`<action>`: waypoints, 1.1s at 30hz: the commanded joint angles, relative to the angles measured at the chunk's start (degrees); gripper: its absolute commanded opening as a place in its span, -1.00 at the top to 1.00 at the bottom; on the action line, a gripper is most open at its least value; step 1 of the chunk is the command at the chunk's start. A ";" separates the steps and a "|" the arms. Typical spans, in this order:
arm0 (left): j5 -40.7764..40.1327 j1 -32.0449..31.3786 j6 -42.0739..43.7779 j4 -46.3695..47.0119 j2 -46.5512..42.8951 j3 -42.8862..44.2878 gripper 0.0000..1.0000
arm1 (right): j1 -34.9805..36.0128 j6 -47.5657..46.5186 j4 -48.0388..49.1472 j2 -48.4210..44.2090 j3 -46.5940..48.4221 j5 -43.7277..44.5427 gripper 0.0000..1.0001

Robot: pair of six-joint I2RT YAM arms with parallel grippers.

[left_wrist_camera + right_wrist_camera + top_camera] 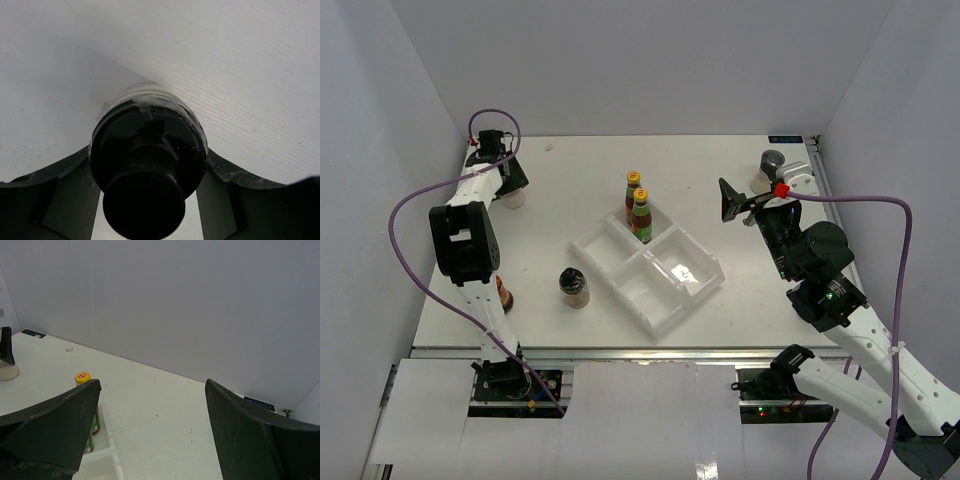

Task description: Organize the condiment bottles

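Note:
My left gripper [506,180] is at the far left and shut on a pale black-capped bottle [514,199], which stands on the table. Its black cap [145,200] fills the left wrist view between the fingers [65,200]. Two slim yellow-capped sauce bottles [633,191] [641,216] stand in the far compartment of the clear tray [665,300]. A dark-lidded shaker [574,288] stands left of the tray. A red-lidded jar [504,294] is half hidden behind the left arm. Another pale, dark-capped bottle [767,170] stands at the far right. My right gripper [734,201] [152,382] is open and empty above the table.
The tray's other three compartments hold nothing. White walls close the table on three sides. A purple cable [850,200] loops off the right arm. In the right wrist view, one yellow cap [82,377] and the tray rim [102,452] show at lower left.

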 commanded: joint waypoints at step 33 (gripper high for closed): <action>-2.16 -10.79 0.66 -0.70 -20.47 -15.70 1.00 | -0.02 -0.38 3.42 -0.68 -0.20 0.94 -0.83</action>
